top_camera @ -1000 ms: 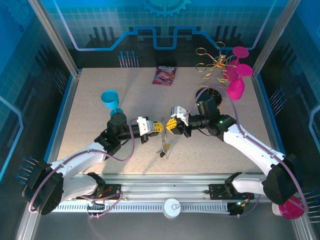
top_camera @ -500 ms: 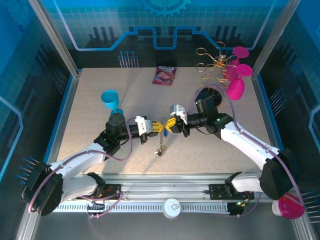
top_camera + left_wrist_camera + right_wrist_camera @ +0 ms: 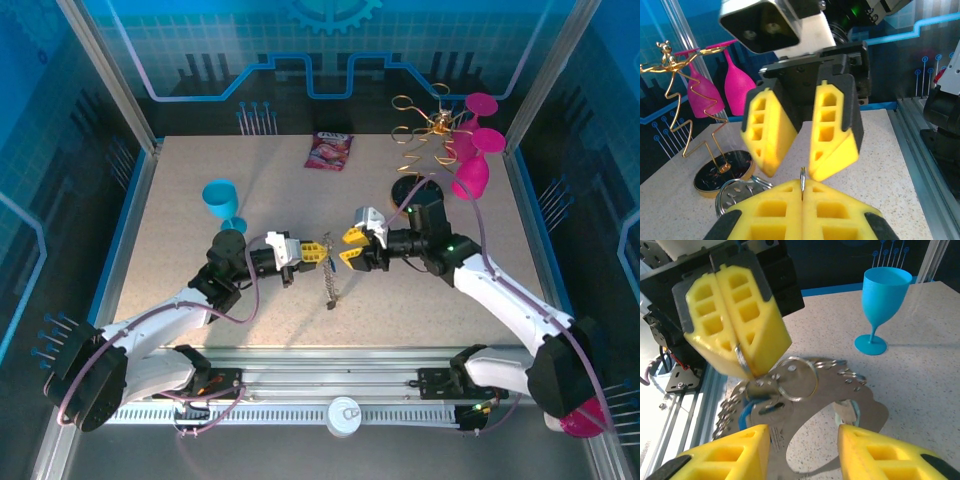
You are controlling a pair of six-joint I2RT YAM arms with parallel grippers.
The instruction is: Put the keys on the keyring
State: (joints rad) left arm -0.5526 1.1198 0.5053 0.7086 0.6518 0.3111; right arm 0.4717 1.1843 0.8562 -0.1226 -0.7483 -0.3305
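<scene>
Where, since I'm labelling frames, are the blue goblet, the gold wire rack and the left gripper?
blue goblet [image 3: 886, 287], right wrist view, on its bowl.
gold wire rack [image 3: 732, 167], left wrist view, on its round base.
left gripper [image 3: 744, 365], right wrist view, between its shut fingertips.

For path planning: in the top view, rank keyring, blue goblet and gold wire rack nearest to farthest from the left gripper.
1. keyring, hanging from the left gripper.
2. blue goblet, back left.
3. gold wire rack, back right.
</scene>
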